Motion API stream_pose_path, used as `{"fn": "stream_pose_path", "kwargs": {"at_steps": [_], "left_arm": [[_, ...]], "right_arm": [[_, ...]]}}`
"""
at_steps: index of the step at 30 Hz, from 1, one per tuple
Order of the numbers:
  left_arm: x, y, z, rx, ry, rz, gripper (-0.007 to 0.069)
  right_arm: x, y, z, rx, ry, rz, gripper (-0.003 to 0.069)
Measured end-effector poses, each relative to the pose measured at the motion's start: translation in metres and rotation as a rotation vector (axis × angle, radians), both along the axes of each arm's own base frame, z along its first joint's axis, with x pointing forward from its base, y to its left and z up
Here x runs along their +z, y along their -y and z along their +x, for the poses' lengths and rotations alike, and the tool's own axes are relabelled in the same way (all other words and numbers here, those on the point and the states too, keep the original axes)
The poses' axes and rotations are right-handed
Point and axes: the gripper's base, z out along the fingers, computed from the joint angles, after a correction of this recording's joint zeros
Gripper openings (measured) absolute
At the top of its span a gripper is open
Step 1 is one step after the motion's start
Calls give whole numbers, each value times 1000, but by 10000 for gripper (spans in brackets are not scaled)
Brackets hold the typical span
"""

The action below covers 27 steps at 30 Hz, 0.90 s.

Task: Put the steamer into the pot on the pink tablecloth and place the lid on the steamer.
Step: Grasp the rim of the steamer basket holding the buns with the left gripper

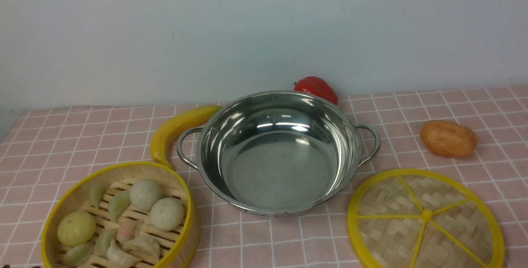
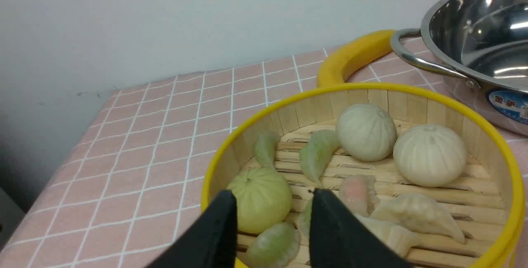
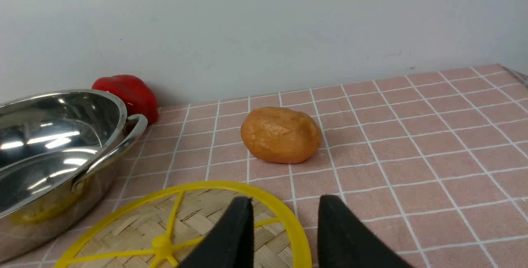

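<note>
left tool [image 2: 274, 193], parted and empty, hovers over the steamer [image 1: 123, 164], which sits at eight o'clock from the pot [image 1: 280, 165]. left arm's nearer. right tool [image 3: 284, 202], parted too, over the lid [image 1: 427, 214] at four o'clock.

Soft, even, fairly bright light from overhead; only faint shadows. White glare streaks across the inside of the wide shiny stainless-steel pot [image 2: 474, 24], ahead and to one side of the left gripper [image 2: 274, 193]. Weak shadow under the orange lumpy potato [image 3: 280, 135] just ahead of the right gripper [image 3: 286, 200]. Mildly hazy, washed colours throughout.
</note>
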Motion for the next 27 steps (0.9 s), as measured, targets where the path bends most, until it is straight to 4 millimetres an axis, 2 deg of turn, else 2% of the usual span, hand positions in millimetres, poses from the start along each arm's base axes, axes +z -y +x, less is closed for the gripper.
{"fn": "stream_pose_path", "kwargs": {"at_steps": [23,25,27], "left_arm": [[0,0,0,1,-1,7,243],[0,1,0,3,4,-47,243],[1,3,0,8,17,-192,243]], "right_arm": [[0,0,0,0,0,0,240],[0,0,0,-1,2,38,240],[1,-2,0,-5,6,150,240]]}}
